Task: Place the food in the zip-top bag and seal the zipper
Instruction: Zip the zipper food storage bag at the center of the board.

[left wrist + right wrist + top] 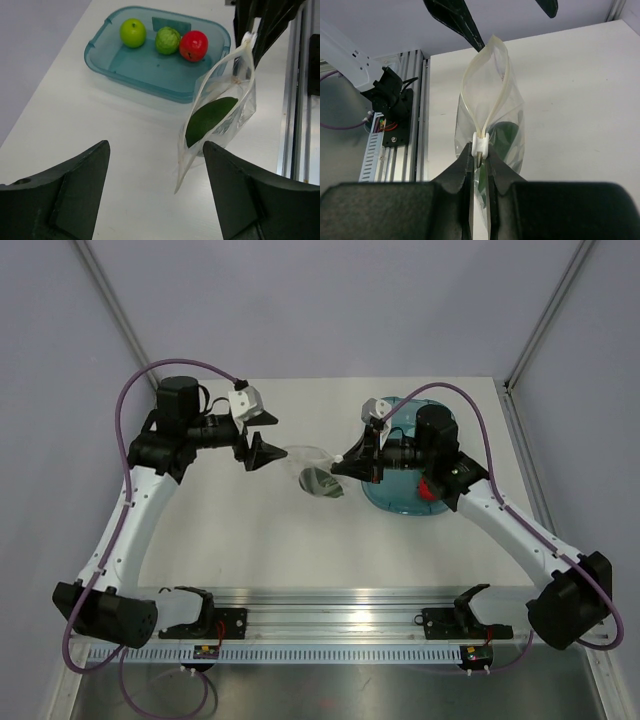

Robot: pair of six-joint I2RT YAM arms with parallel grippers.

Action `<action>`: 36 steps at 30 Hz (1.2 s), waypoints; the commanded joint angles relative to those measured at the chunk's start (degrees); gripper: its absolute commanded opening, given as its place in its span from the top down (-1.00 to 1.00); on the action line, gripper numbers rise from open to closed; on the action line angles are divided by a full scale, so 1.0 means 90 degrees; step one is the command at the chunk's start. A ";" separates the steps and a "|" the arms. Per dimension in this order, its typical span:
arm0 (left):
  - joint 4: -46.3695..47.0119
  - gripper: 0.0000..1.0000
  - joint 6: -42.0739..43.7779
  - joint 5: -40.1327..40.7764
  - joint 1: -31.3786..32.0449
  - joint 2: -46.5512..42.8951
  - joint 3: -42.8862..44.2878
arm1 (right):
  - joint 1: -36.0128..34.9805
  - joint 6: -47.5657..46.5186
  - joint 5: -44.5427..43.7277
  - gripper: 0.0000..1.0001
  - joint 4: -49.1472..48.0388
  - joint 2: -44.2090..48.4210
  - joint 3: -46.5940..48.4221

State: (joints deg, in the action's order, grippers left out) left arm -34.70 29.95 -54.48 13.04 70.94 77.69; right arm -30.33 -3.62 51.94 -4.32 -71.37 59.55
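Observation:
The clear zip-top bag [305, 462] hangs over the table between my two grippers. The dark green oval food [207, 120] is inside it and also shows in the right wrist view [509, 134]. My right gripper [480, 152] is shut on the bag's zipper edge just behind a white slider [481, 146]. Beyond the slider the two zipper strips [507, 75] stand apart. In the top view the right gripper [345, 462] is at the bag's right end. My left gripper [156, 146] is open, with the bag's free corner [179, 186] between its fingers, untouched.
A teal translucent tray [100, 55] stands behind the bag, holding a lime-green apple [133, 32], a bumpy green item [167, 40] and a red round item [193, 45]. In the top view the tray [395, 502] lies under my right arm. An aluminium rail [340, 625] runs along the near edge.

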 commanded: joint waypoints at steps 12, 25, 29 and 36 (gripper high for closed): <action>-0.2004 -0.50 0.1105 -0.0412 0.1646 0.1434 0.2813 | -0.0039 -0.1707 0.0801 1.00 0.2257 -0.0527 0.1460; -0.2111 -0.13 0.1008 0.0047 0.2253 0.1952 0.2852 | -0.0039 -0.1707 0.0781 1.00 0.2228 -0.0497 0.1420; -0.2160 -0.09 0.0978 -0.0021 0.2272 0.1972 0.2803 | -0.0048 -0.1707 0.0743 1.00 0.2208 -0.0526 0.1411; -0.2180 -0.13 0.0910 -0.0001 0.2428 0.2108 0.2774 | -0.0039 -0.1688 0.0733 1.00 0.2189 -0.0536 0.1411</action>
State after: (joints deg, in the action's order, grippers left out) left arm -54.48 38.52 -54.17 34.13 88.73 101.38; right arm -30.33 -18.26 58.02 16.43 -76.38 69.97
